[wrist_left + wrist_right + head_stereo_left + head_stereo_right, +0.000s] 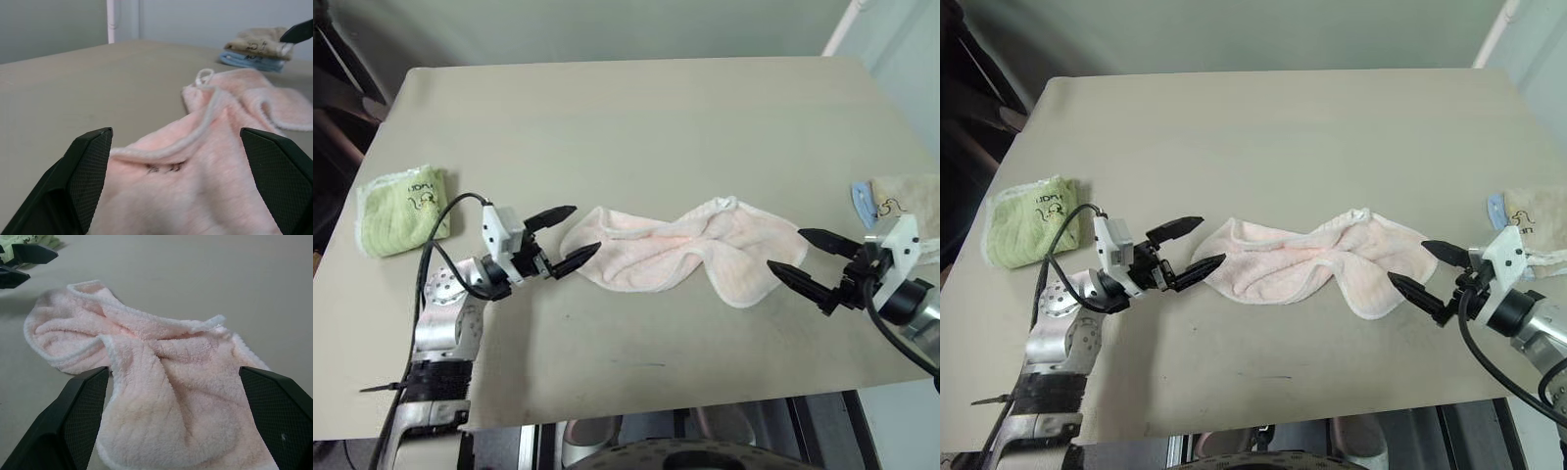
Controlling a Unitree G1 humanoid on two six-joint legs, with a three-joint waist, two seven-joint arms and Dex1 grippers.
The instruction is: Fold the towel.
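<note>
The pale pink towel [680,250] lies crumpled and twisted across the middle of the beige table [636,117], its whitish stitched edge showing. A small dark logo [164,169] shows near its left end. My left gripper [570,236] stands open just at the towel's left end, one finger above the cloth edge and one beside it, holding nothing. At the towel's right end my right gripper [800,258] is open too, its tips over the cloth's edge. In the right wrist view the towel [161,377] spreads out between and beyond that gripper's fingers [83,406].
A lime-green folded towel [403,208] lies at the table's left edge. At the right edge a beige folded towel [906,201] rests on a blue one [864,204]. The table's far half is bare. The front edge runs well behind both grippers.
</note>
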